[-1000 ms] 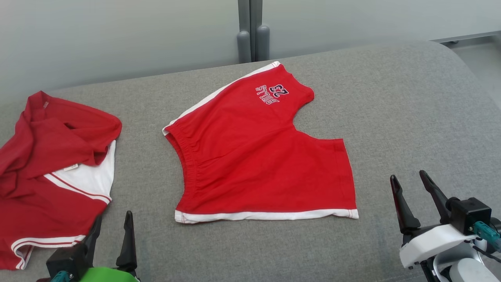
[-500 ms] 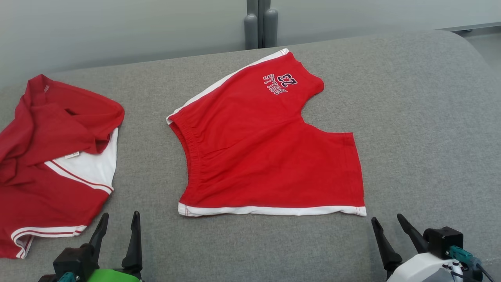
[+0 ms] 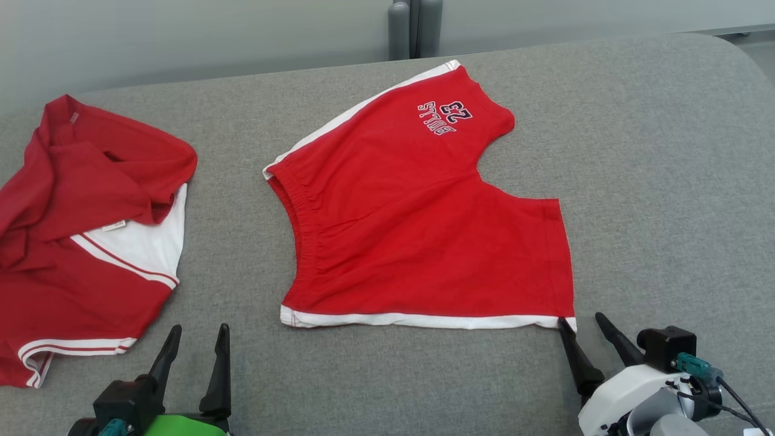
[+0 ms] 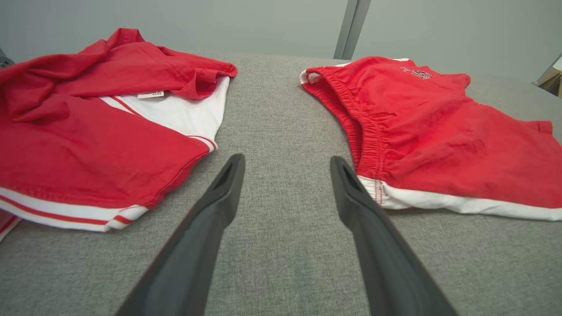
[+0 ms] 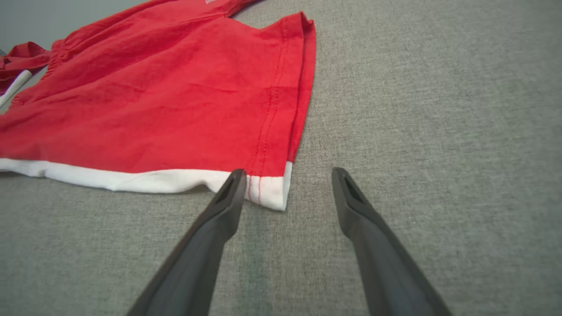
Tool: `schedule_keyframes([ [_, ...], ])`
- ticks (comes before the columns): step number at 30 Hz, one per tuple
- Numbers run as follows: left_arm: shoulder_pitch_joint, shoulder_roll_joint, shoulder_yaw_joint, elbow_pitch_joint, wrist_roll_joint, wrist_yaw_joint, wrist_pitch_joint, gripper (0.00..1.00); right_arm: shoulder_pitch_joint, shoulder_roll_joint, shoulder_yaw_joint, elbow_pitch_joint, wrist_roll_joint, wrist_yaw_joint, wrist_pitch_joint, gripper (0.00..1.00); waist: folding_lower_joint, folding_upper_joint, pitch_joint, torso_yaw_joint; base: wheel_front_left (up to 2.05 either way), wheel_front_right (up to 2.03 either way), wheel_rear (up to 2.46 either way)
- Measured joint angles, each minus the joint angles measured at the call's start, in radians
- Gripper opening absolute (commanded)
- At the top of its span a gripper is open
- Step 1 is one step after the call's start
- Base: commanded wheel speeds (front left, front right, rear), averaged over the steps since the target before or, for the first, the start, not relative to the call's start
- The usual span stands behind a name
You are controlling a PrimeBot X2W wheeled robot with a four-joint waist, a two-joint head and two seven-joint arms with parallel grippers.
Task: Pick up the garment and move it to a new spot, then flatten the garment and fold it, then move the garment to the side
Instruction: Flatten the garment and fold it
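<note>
Quick update: my head camera has tipped a bit since a second ago, so the whole picture slid. The real move is my right pincer [image 3: 579,317]. It was up and off to the right, and now it's come down low at the near right corner of the red cotton shorts with white side stripes [image 3: 424,230]. My left pincer [image 3: 200,327] has only crept a little closer to them.

Both pincers are spread wide and holding nothing. From the right wrist, the white corner [image 5: 270,193] lies just beside my left finger, partly in the gap between the two. I honestly can't tell if I'm touching it yet.

The shorts are laid out flat in the middle of the grey upholstered surface [image 3: 666,181]. The elastic waistband [image 4: 369,131] is toward my left and the printed leg is on the far side. They look smooth enough that I'd call the flattening done. My guess is that I've got one pincer near each near corner so I can lift that edge evenly and fold it over onto the far leg.

The left one sits in the bare strip between the shorts and the crumpled red-and-white shirt [image 3: 79,242]. The shirt is well apart from the shorts, so it shouldn't snag.
</note>
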Motion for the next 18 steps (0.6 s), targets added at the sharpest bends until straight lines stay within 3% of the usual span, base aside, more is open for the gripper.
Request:
schedule_keyframes([
  [4, -0.001, -0.001, 0.000, 0.001, 0.014, -0.007, 0.000, 1.00, -0.026, 0.019, 0.002, 0.030, 0.008, 0.012, 0.000, 1.00, 0.0000, 0.0000, 0.007, 0.001, 0.00, 0.00, 0.00],
  [6, -0.002, -0.002, 0.000, 0.001, 0.017, -0.009, 0.000, 1.00, -0.035, 0.021, 0.002, 0.050, 0.010, 0.018, 0.000, 0.82, 0.0000, 0.0000, 0.007, 0.001, 0.00, 0.00, 0.00],
  [7, -0.002, -0.002, 0.000, 0.001, 0.017, -0.009, 0.000, 1.00, -0.037, 0.022, 0.003, 0.058, 0.014, 0.021, 0.000, 0.82, 0.0000, 0.0000, 0.008, 0.002, 0.00, 0.00, 0.00],
  [9, -0.002, -0.003, 0.000, 0.002, 0.017, -0.010, 0.000, 1.00, -0.037, 0.024, 0.004, 0.067, 0.017, 0.026, 0.000, 0.90, 0.0000, 0.0000, 0.008, 0.002, 0.00, 0.00, 0.00],
  [11, -0.002, -0.004, 0.001, 0.002, 0.017, -0.011, 0.000, 1.00, -0.039, 0.028, 0.004, 0.080, 0.019, 0.026, 0.000, 0.87, 0.0000, 0.0000, 0.009, 0.002, 0.00, 0.00, 0.00],
  [12, -0.002, -0.004, 0.002, 0.002, 0.017, -0.013, 0.000, 1.00, -0.042, 0.029, 0.004, 0.085, 0.019, 0.027, 0.000, 0.68, 0.0000, 0.0000, 0.009, 0.001, 0.00, 0.00, 0.00],
  [16, -0.002, -0.007, 0.004, 0.005, 0.019, -0.022, 0.000, 1.00, -0.062, 0.037, 0.010, 0.109, 0.019, 0.037, -0.001, 0.62, 0.0000, 0.0000, 0.011, -0.004, 0.00, 0.00, 0.00],
  [17, -0.003, -0.007, -0.002, 0.009, 0.020, -0.030, 0.000, 1.00, -0.065, 0.038, 0.009, 0.113, 0.019, 0.038, -0.001, 0.50, 0.0000, 0.0000, 0.012, -0.005, 0.00, 0.00, 0.00],
  [18, -0.005, -0.009, -0.009, 0.017, 0.020, -0.037, -0.002, 1.00, -0.068, 0.040, 0.009, 0.116, 0.020, 0.044, -0.001, 0.47, 0.0000, 0.0000, 0.013, -0.007, 0.00, 0.00, 0.00],
])
